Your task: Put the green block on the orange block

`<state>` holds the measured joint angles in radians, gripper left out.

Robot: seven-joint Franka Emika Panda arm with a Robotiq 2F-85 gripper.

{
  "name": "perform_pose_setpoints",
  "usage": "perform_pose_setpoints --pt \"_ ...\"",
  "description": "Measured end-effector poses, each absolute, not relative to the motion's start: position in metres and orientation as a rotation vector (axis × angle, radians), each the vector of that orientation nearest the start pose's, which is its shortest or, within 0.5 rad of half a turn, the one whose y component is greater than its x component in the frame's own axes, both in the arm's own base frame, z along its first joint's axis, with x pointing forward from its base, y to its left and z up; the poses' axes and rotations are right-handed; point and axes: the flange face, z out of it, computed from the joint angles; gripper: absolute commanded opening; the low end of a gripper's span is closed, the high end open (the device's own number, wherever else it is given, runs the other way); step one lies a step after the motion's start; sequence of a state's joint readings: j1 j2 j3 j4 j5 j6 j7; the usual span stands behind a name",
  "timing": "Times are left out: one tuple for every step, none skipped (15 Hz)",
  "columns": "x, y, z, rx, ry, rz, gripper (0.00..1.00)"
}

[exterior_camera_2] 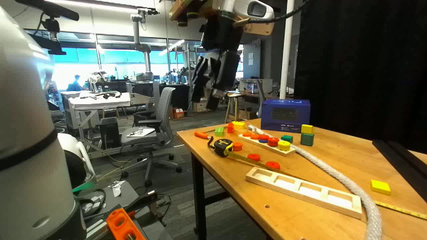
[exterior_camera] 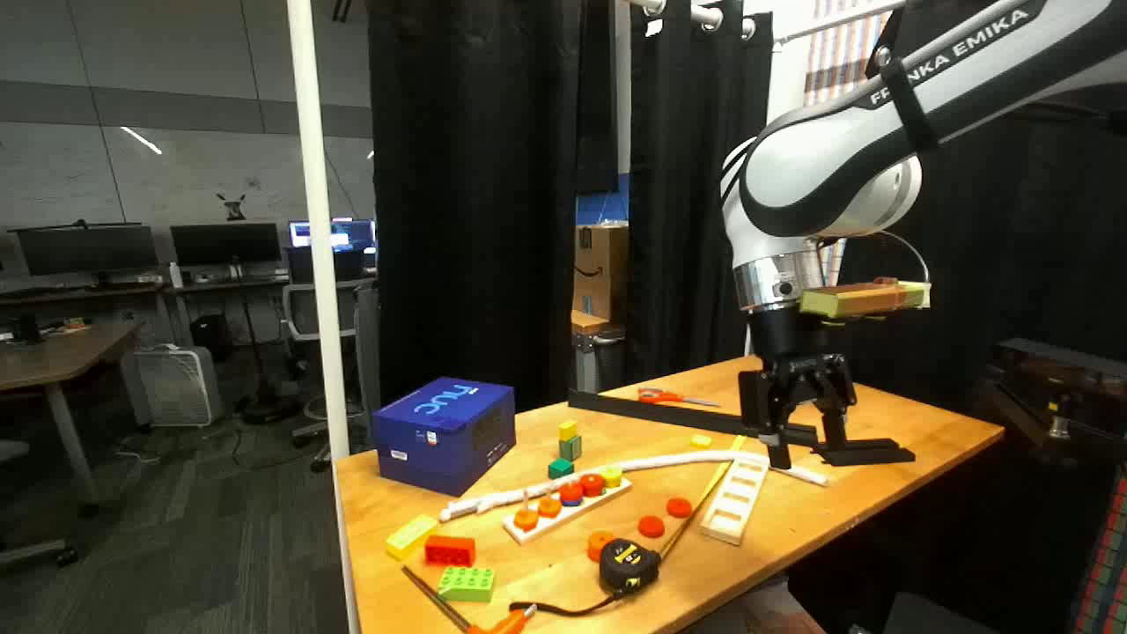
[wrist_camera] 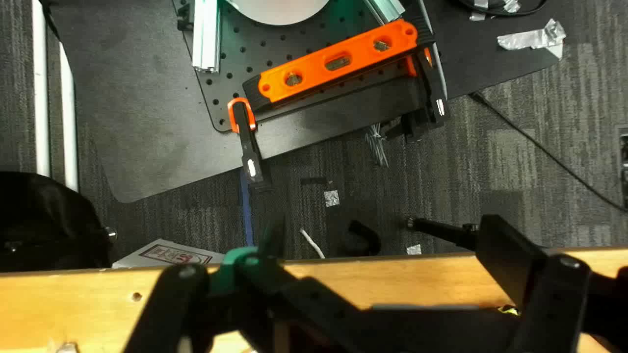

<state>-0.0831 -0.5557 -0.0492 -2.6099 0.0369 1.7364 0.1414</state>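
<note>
The green block (exterior_camera: 467, 584) is a lime-green studded brick lying on the table, and it also shows in an exterior view (exterior_camera_2: 219, 131). The orange block (exterior_camera: 450, 551) is a red-orange brick lying close beside it, and it also shows in an exterior view (exterior_camera_2: 230, 127). The two blocks are apart. My gripper (exterior_camera: 806, 445) is open and empty, in the air, far from both blocks; it also shows in an exterior view (exterior_camera_2: 204, 101). In the wrist view the open fingers (wrist_camera: 382, 240) show over the table edge and floor. Neither block shows in the wrist view.
A yellow brick (exterior_camera: 410, 537) lies beside the orange block. A screwdriver (exterior_camera: 502, 623), tape measure (exterior_camera: 629, 566) and peg board (exterior_camera: 572, 509) lie near. The blue box (exterior_camera: 445, 434), white rope (exterior_camera_2: 343, 180), wooden frame (exterior_camera_2: 303, 191) and stacked small blocks (exterior_camera_2: 307, 135) stand farther off.
</note>
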Motion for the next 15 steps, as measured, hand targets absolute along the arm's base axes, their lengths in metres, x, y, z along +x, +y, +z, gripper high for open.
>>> perform_pose_setpoints --pt "0.33 -0.04 0.41 -3.016 0.416 0.489 1.0" --pt "0.33 -0.04 0.41 -3.016 0.416 0.489 1.0" --pt "0.33 -0.04 0.411 -3.016 0.416 0.488 1.0" --pt "0.33 -0.04 0.411 -3.016 0.416 0.488 1.0" --pt "0.33 -0.04 0.411 -3.016 0.416 0.488 1.0" --pt "0.33 -0.04 0.411 -3.016 0.416 0.488 1.0" --pt "0.33 -0.04 0.411 -3.016 0.416 0.488 1.0" --pt "0.33 -0.04 0.41 -3.016 0.416 0.49 1.0" --pt "0.33 -0.04 0.41 -3.016 0.414 0.493 1.0" --pt "0.33 -0.039 0.409 -3.02 0.406 0.492 1.0" --pt "0.333 -0.036 0.407 -3.027 0.387 0.484 1.0" --pt "0.336 -0.032 0.405 -3.04 0.354 0.473 1.0" --pt "0.341 -0.024 0.402 -3.057 0.302 0.459 1.0" --pt "0.346 -0.014 0.397 -3.076 0.235 0.446 1.0" --pt "0.352 -0.003 0.392 -3.095 0.16 0.432 1.0"
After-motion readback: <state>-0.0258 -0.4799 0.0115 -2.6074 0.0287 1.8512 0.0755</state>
